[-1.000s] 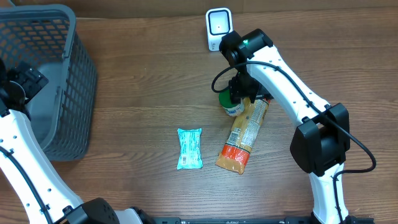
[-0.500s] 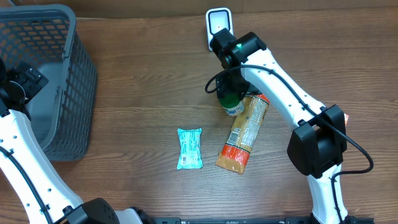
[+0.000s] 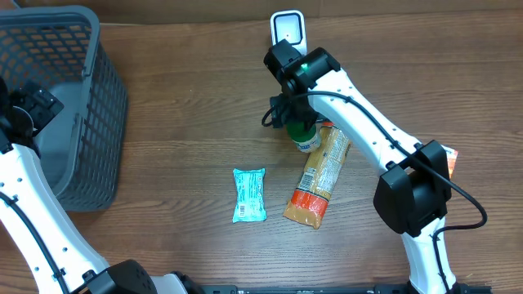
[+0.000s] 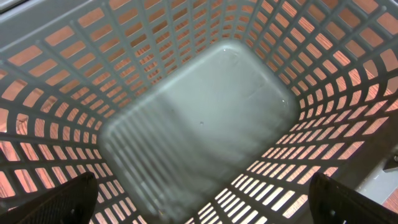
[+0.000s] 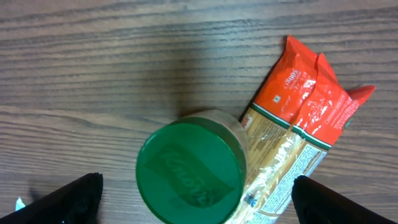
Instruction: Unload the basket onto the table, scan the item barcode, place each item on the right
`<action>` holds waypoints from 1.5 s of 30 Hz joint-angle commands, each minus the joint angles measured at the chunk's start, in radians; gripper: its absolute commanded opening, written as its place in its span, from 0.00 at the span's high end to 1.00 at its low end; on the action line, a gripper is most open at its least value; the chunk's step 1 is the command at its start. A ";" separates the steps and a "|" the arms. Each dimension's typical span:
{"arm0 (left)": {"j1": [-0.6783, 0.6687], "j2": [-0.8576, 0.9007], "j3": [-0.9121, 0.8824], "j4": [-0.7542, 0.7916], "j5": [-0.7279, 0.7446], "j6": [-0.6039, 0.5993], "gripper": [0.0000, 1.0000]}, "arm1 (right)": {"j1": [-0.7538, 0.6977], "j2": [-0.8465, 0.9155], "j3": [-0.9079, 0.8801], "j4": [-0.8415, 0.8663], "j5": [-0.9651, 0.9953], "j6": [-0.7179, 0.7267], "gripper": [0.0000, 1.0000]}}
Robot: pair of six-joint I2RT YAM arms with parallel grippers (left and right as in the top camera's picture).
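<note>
A jar with a green lid (image 5: 191, 169) stands on the wooden table, touching the top of an orange-and-clear pasta bag (image 5: 298, 118). My right gripper (image 5: 199, 202) hangs open above the jar, its dark fingertips (image 5: 78, 199) well apart on either side of the lid, touching nothing. From overhead, the jar (image 3: 306, 140) sits just below the right gripper (image 3: 296, 122), and the white scanner (image 3: 287, 33) stands behind it. My left gripper (image 4: 202, 205) is open and empty over the inside of the grey basket (image 4: 199, 118).
A teal snack packet (image 3: 249, 194) lies flat to the left of the pasta bag (image 3: 317, 181). The grey basket (image 3: 61, 106) fills the far left. Something orange (image 3: 451, 159) peeks out beside the right arm's base.
The right arm has swung a little left and back toward the scanner, and its jaws have spread wider. The jar, bag and left arm have stayed put.
</note>
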 commanded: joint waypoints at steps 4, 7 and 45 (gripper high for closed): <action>-0.006 0.005 0.024 -0.001 -0.005 -0.013 0.00 | 0.028 0.024 0.010 0.006 0.038 0.021 0.00; -0.006 0.005 0.024 -0.001 -0.005 -0.013 0.00 | 0.032 0.050 0.010 0.006 0.049 0.021 0.00; -0.006 0.005 0.024 -0.001 -0.005 -0.013 0.00 | 0.032 0.092 -0.035 -0.026 0.047 0.028 0.16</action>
